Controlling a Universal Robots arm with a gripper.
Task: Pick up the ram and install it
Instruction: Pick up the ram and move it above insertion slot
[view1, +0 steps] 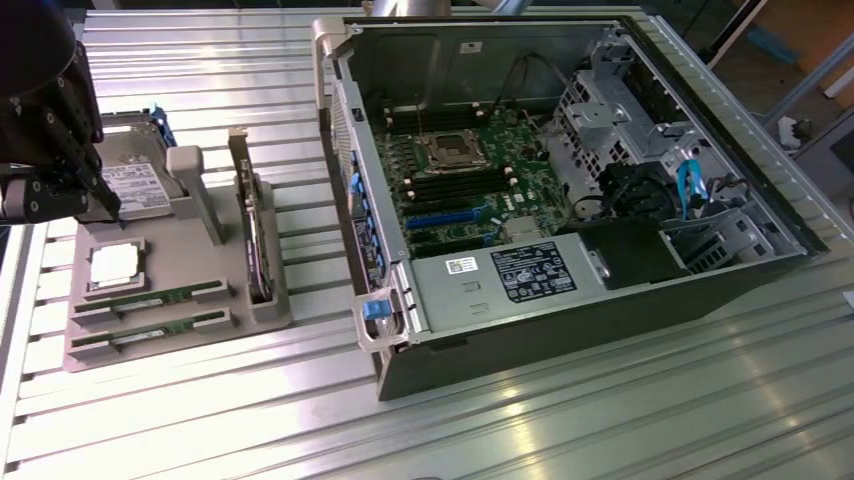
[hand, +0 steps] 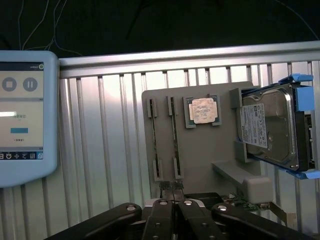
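The task is judged to be at its very start: nothing has been lifted and nothing has been installed. The ram (view1: 147, 298) is seen standing on its long edge in a groove of the grey holder (view1: 187, 272), which rests on the ribbed metal surface (view1: 534, 430) at about nine o'clock from the open computer case (view1: 601, 330) in the exterior view. A second stick (view1: 147, 332) of the same kind is lodged in the neighbouring groove, just beside the ram toward six o'clock. The silver processor chip (view1: 114, 265) is set just beside the ram toward twelve o'clock, and the hard drive (view1: 134, 185) is propped beyond it, also at twelve o'clock. The end effector (view1: 94, 205) is held above the holder, toward its eleven o'clock side. In the wrist view its fingertips (hand: 164, 186) are pressed together with nothing between them, and they are lined up with one end of the ram (hand: 175, 140) without touching it, as far as can be judged. Inside the case the motherboard (view1: 467, 170) is exposed, and its long memory slots (view1: 461, 185) appear unfilled, though this cannot be told for certain. The whole of the pick-up and the installing is thus left to be done
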